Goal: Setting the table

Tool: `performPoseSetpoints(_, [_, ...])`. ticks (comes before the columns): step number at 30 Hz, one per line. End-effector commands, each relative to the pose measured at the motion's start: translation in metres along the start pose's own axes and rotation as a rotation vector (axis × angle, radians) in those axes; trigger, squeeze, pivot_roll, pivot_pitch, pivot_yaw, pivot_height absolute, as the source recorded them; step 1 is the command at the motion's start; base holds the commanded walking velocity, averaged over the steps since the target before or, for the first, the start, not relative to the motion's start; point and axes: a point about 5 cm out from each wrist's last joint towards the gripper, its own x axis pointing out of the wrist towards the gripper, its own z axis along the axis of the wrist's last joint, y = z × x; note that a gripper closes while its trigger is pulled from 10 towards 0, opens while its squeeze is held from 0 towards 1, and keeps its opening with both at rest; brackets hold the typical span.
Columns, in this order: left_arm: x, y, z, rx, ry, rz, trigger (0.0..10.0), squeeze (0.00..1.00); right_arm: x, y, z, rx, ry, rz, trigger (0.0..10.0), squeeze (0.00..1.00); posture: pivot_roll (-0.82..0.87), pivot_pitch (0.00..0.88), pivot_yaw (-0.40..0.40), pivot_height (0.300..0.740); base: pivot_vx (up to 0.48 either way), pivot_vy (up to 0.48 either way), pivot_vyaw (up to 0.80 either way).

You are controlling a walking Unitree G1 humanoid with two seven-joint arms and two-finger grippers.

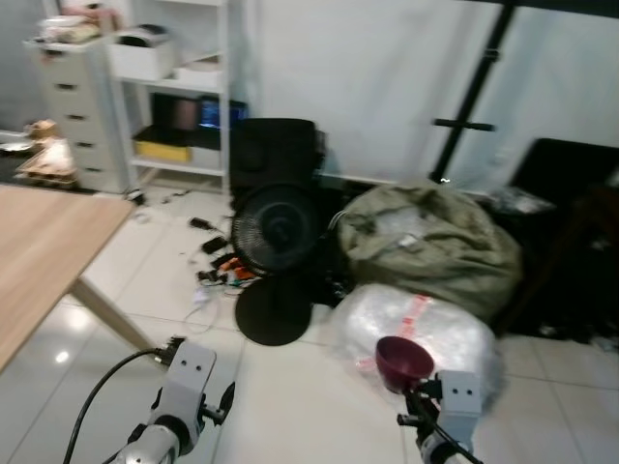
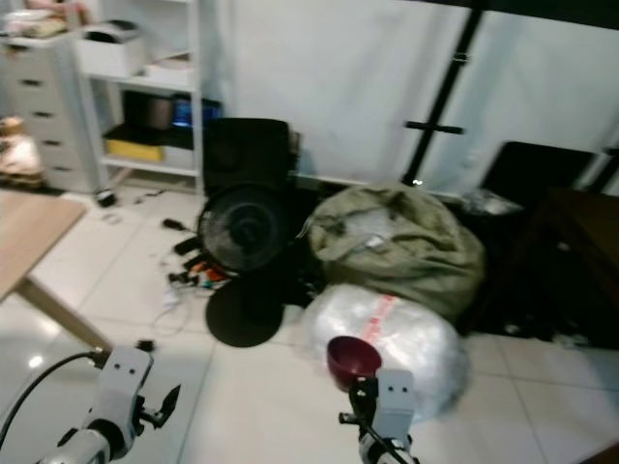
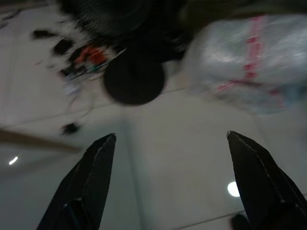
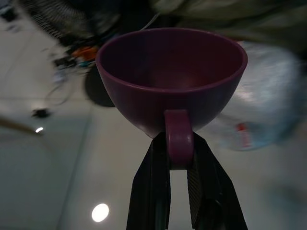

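A maroon cup [image 4: 171, 79] hangs above the white tiled floor, held by its handle with my right gripper [image 4: 178, 158] shut on it. It appears as a small dark red bowl shape [image 1: 403, 361] at the lower right of the head views, just above my right wrist. The cup is upright and looks empty. My left gripper [image 3: 170, 158] is open over bare floor, nothing between its fingers [image 3: 91, 177]. The wooden table [image 1: 39, 251] stands at the left edge of the left eye view.
A black floor fan [image 1: 278, 237] stands ahead with cables and small items [image 1: 218, 261] strewn beside it. A green bag [image 1: 430, 242] and a clear plastic-wrapped bundle [image 1: 426, 324] lie right of it. White shelves [image 1: 179, 87] and drawers [image 1: 77, 106] line the back left.
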Motion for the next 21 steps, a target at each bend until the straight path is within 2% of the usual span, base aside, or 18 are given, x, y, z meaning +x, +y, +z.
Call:
performPoseSetpoints(1, [-0.0038,0.0011,-0.0109,0.0,0.041,-0.001,10.0,0.0,-0.0027,0.0015,-0.0044,0.002,0.008,-0.002,10.0,0.0,0.01,0.103,0.026,0.74,0.0,0.0,-0.75])
performPoseSetpoints(11, [0.0024,-0.0046,-0.007,0.008,0.033,-0.025,10.0,0.0,-0.0009,-0.0036,0.0007,0.0,-0.008,-0.018,10.0,0.0,0.0,0.108,0.052,0.74,0.0,0.0,-0.75])
performPoseSetpoints(21, [0.0034,-0.0034,-0.0064,0.014,0.03,-0.033,10.0,0.0,-0.0031,-0.0021,-0.002,0.001,-0.006,-0.023,10.0,0.0,0.01,0.113,0.06,0.74,0.0,0.0,-0.75])
